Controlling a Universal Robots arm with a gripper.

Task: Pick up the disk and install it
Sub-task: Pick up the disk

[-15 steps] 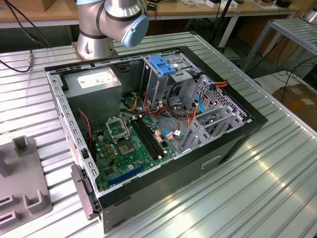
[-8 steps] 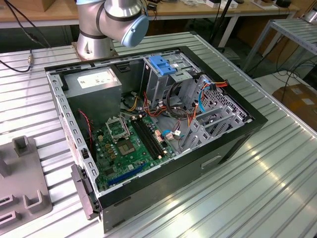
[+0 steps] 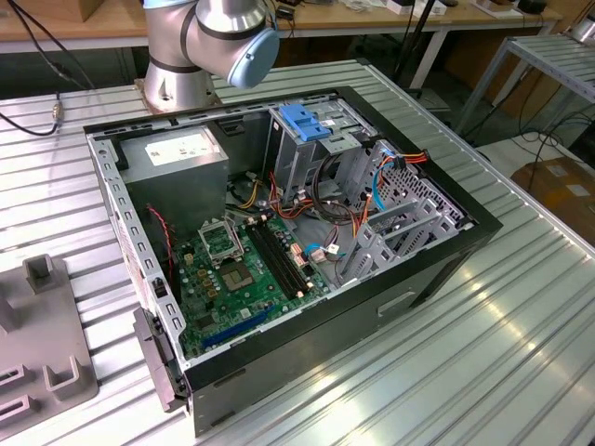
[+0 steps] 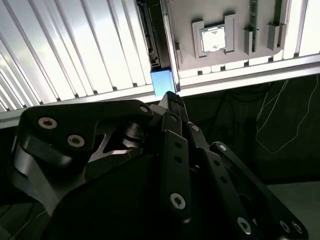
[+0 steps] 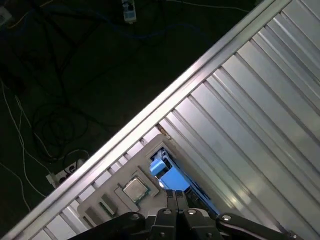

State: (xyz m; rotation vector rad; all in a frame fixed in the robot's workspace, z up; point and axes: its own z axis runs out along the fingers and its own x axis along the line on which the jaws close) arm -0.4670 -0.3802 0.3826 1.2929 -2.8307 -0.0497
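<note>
The disk (image 4: 154, 40) stands on edge in a grey fixture plate, a dark slab with a bright blue carrier end (image 4: 161, 82). In the first wrist view the same blue carrier (image 5: 170, 176) shows just beyond my fingertips. My gripper (image 4: 170, 97) hangs well above the disk, its black fingers (image 5: 171, 200) pressed together with nothing between them. In the exterior view the open computer case (image 3: 446, 251) lies on the table with its grey drive cage (image 3: 395, 223) on that view's right.
The grey fixture plate (image 4: 210, 15) under the disk holds a processor chip (image 4: 212, 39) and a memory stick (image 4: 253, 20). The table edge (image 5: 165, 107) runs close by, with dark floor and cables (image 5: 45, 125) beyond. A blue bracket (image 3: 307, 121) tops the tall cage.
</note>
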